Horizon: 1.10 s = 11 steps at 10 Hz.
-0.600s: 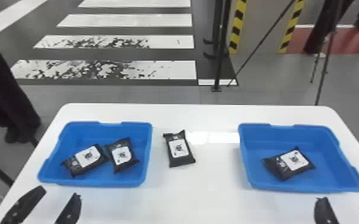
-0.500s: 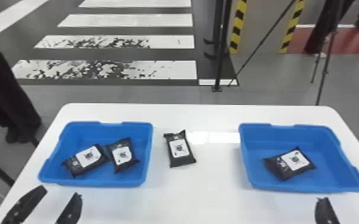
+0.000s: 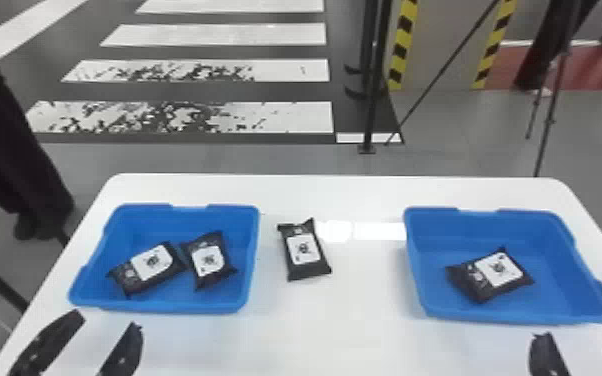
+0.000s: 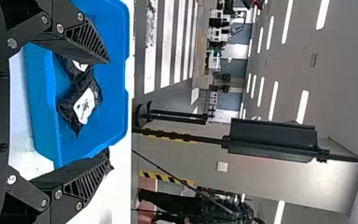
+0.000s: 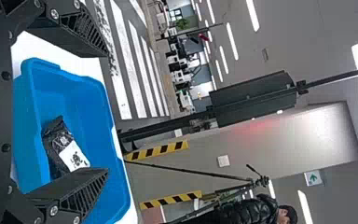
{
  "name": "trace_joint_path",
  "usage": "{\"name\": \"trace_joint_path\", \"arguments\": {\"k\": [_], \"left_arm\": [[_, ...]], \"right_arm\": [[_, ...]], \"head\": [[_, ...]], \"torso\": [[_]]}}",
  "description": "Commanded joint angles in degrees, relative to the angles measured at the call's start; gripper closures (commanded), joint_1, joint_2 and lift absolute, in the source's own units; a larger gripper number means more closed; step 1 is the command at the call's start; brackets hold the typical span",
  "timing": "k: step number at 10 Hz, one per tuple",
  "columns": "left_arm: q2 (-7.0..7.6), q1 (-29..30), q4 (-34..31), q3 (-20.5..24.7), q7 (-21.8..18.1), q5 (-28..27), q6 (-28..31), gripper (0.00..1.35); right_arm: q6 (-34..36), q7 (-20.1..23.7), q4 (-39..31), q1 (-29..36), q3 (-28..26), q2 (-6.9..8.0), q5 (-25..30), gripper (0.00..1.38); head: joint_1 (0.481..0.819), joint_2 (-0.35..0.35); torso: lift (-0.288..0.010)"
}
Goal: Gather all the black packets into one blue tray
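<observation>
Table: plain white top [image 3: 355, 325] with rounded far corners and a bright reflection [image 3: 380, 231] between the trays; smooth enough, I judge, for a nudged tray to slide.
Room: grey floor beyond, with white stripes [image 3: 285, 117] at the far left, a black pole [image 3: 372, 100] behind the table, and yellow-and-black edging [image 3: 402, 45] farther right.
Left tray: blue [image 3: 165, 306], with two packets inside, one at the left [image 3: 147, 267] and another close by at the right [image 3: 209, 261].
Loose packet: black with a white label [image 3: 304, 250], flat on the table between the trays, nearer the left one.
Right tray: blue [image 3: 515, 316], holding a single packet [image 3: 492, 275] lying askew.
Left gripper: at the near left [image 3: 108, 321], fingers spread, nothing held.
Right gripper: at the near right [image 3: 580, 342], likewise spread and empty.
Rim risk: the loose packet lies near the left tray's wall, so a finger lowered too far left could strike the rim and push the tray.
Grip risk: the wrappers look soft; a pinch on an end seal alone could let one slip or swing.
Transfer risk: if the left tray is the goal, the right tray's packet must clear two walls; too low a lift would snag it, and both arms working centrally could collide.
</observation>
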Motion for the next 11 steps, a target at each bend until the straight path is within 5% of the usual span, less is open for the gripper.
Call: {"name": "trace_joint_path", "arguments": {"k": [1,3,7,11], "left_arm": [[0.34,-0.5,-0.1,-0.6,0.0,-0.7,0.8,0.3],[1.22,-2.2,-0.1,-0.9,-0.1,-2.4,3.2,0.3],[3.6,-15.1,2.7,-3.8,-3.1,-12.8,12.2,0.3],[8.17,-34.7,19.7,-17.7,-7.3,-14.3,12.5,0.3]], "right_arm": [[0.0,0.0,0.3,-0.1,0.1,-0.04,-0.1,0.15],[0.0,0.0,1.3,-1.2,0.8,-0.04,-0.3,0.15],[0.0,0.0,2.0,-2.2,1.4,-0.04,-0.8,0.15],[0.0,0.0,2.4,-2.6,1.4,-0.04,-1.1,0.15]], "head": [[0.695,0.033],[0.695,0.025],[0.695,-0.008],[0.695,-0.098]], "torso": [[-0.11],[-0.11],[-0.11],[-0.11]]}}
